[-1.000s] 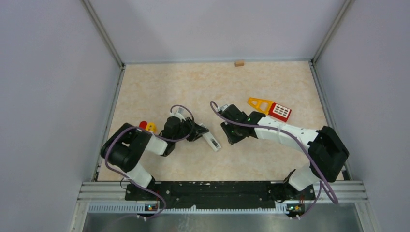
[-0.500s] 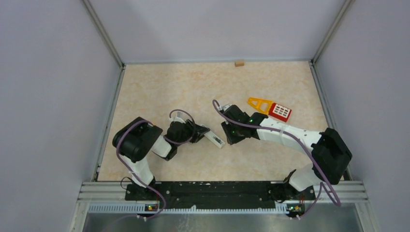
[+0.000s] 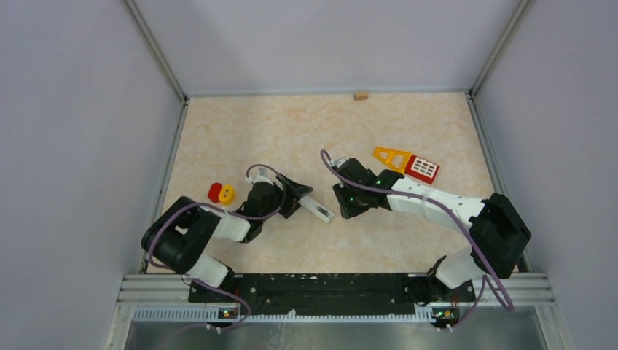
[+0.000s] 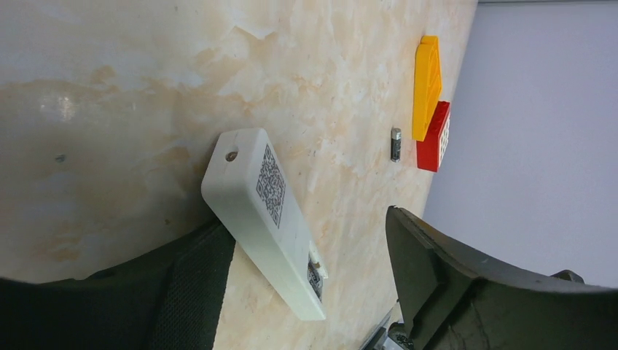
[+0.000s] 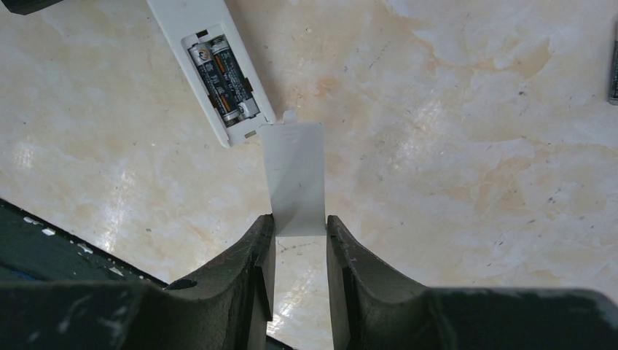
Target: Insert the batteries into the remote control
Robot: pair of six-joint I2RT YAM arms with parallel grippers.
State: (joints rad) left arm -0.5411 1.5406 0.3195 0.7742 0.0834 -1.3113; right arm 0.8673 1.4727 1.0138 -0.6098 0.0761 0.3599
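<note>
The white remote control (image 3: 318, 210) lies on the table between my two grippers. In the right wrist view its compartment is uncovered and two batteries (image 5: 222, 73) sit side by side inside it. My right gripper (image 5: 299, 226) is shut on the flat white cover (image 5: 295, 175), whose tab meets the remote's end. My left gripper (image 4: 306, 226) stands open around the remote (image 4: 262, 211), which rests against one finger pad (image 4: 197, 284) and is well apart from the other. A loose battery (image 4: 396, 144) lies farther off on the table.
A yellow and red toy (image 3: 407, 163) lies behind the right arm, with the loose battery close by it. A small red and yellow piece (image 3: 221, 193) sits left of the left gripper. A wooden block (image 3: 360, 95) rests at the back wall. Frame walls enclose the table.
My left gripper has opened wide and let go of the remote, and the left elbow has swung back to the left. The right gripper still grips the cover in nearly the same place.
</note>
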